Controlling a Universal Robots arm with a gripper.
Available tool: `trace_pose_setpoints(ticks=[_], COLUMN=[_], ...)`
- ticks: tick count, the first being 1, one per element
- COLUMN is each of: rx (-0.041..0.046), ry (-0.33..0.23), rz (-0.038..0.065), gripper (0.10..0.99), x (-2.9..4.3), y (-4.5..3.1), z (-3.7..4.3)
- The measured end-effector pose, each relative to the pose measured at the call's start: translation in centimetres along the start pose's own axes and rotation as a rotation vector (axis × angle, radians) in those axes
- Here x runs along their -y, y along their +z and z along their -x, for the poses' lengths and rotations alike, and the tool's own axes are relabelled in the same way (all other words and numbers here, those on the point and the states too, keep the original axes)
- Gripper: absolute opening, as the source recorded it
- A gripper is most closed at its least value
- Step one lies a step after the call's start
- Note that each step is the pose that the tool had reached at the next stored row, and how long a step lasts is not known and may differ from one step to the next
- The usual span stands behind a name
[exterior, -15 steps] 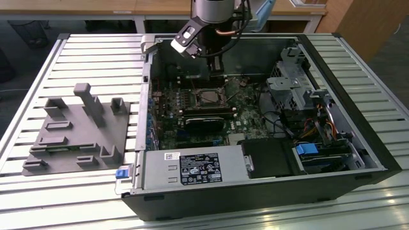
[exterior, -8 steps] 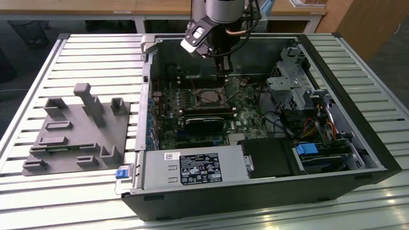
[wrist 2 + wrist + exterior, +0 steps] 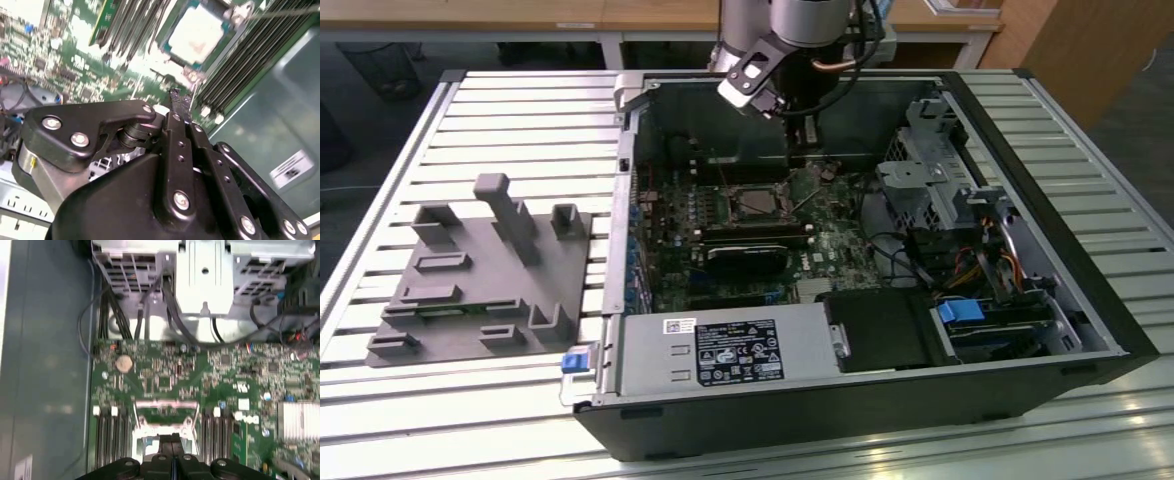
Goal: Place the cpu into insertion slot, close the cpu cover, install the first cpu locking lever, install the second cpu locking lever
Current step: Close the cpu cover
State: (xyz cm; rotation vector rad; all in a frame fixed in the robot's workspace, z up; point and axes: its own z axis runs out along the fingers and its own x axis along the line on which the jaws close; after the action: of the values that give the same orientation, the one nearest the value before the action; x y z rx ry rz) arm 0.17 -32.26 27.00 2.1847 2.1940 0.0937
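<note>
Lying in the small square black insertion slot [image 3: 732, 204] of the green motherboard [image 3: 674, 250], small flat pale silvery cpu [image 3: 197, 34], black metal gripper [image 3: 177, 100] hovering near it, fingers [image 3: 166, 445] pressed together on nothing, open black computer case [image 3: 854, 420] around, pale slatted table [image 3: 494, 110] beneath

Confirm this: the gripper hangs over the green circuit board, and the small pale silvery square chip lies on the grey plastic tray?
No: the second wrist view shows the small pale silvery square chip seated in its socket on the green circuit board, not on the grey plastic tray. The gripper does hang over the board.
</note>
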Motion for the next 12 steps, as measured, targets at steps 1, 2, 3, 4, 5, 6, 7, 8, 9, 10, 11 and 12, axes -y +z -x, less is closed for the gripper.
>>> trace_pose_setpoints(ticks=[1,2,3,4,5,6,7,8,9,10,11,12], rx=[0.0,-0.0001,-0.0002,-0.0001,0.0002,0.0,-0.0002,-0.0003,-0.0002,-0.0001,0.0,0.0], ry=[0.0,0.0,0.0,0.0,0.0,0.0,-0.001,-0.001,-0.001,-0.001,-0.001,-0.001], rz=[0.0,0.0,0.0,0.0,-0.002,-0.005,-0.008,-0.01,-0.01,-0.011,-0.012,-0.012], gripper=[0.106,0.106,0.106,0.106,0.106,0.106,0.106,0.106,0.106,0.106,0.106,0.106], x=[-0.37,-0.72,-1.02,-1.28,-1.58,-1.89,-2.15,-2.35,-2.46,-2.52,-2.61,-2.73], y=[0.04,0.08,0.13,0.18,0.26,0.35,0.46,0.54,0.59,0.62,0.64,0.68], z=[-0.04,-0.07,-0.09,-0.09,-0.09,-0.09,-0.09,-0.08,-0.08,-0.08,-0.08,-0.1])
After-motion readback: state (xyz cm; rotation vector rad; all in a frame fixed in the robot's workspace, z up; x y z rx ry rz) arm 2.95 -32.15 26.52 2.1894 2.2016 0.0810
